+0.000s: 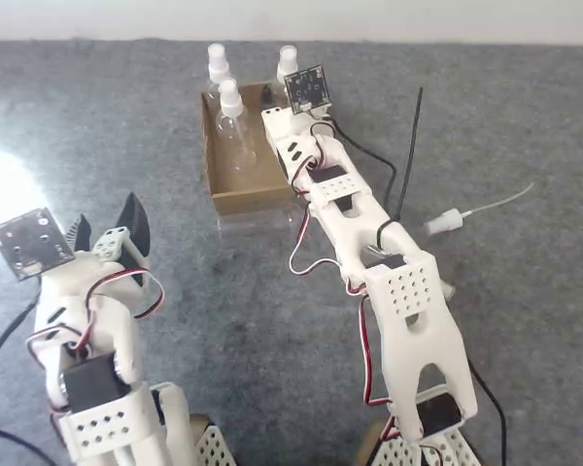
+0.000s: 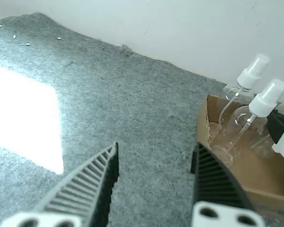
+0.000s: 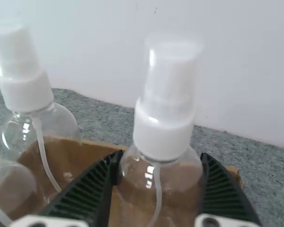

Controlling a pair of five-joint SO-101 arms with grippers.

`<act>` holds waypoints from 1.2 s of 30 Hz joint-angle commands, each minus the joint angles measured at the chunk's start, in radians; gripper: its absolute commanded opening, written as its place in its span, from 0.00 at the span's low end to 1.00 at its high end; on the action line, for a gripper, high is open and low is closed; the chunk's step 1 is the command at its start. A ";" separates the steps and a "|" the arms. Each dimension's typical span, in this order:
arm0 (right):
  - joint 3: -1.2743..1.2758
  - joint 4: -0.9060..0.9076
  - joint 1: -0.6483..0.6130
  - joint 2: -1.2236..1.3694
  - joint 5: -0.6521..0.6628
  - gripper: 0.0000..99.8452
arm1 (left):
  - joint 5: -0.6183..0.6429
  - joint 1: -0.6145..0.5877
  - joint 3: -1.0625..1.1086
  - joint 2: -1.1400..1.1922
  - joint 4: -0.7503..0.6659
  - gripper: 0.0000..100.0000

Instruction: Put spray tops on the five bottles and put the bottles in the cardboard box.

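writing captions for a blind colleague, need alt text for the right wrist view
A clear plastic bottle with a white spray top is held between the right arm's black ribbed jaws at a brown cardboard box. Another capped clear bottle stands in the box beside it, white wall behind.

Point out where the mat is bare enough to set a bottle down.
Bare: the grey mat between the left gripper and the cardboard box, and the stretch beyond the loose spray top on the right arm's outer side. Crowded: inside the box, where capped bottles stand and the right gripper clasps one bottle.
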 commanded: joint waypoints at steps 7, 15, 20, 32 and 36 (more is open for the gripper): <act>-0.054 0.025 -0.012 -0.087 -0.005 0.19 | 0.008 -0.003 -0.002 -0.012 -0.025 0.23; -0.054 0.088 -0.022 -0.096 -0.011 0.31 | 0.008 -0.002 -0.001 -0.012 -0.025 0.23; -0.054 0.087 -0.022 -0.096 -0.011 0.31 | 0.006 0.000 0.001 -0.012 -0.028 0.23; -0.054 0.096 -0.016 -0.097 -0.005 0.31 | 0.006 0.000 0.001 -0.012 -0.028 0.23; -0.054 0.097 -0.016 -0.097 -0.003 0.31 | 0.006 0.000 0.001 -0.012 -0.028 0.23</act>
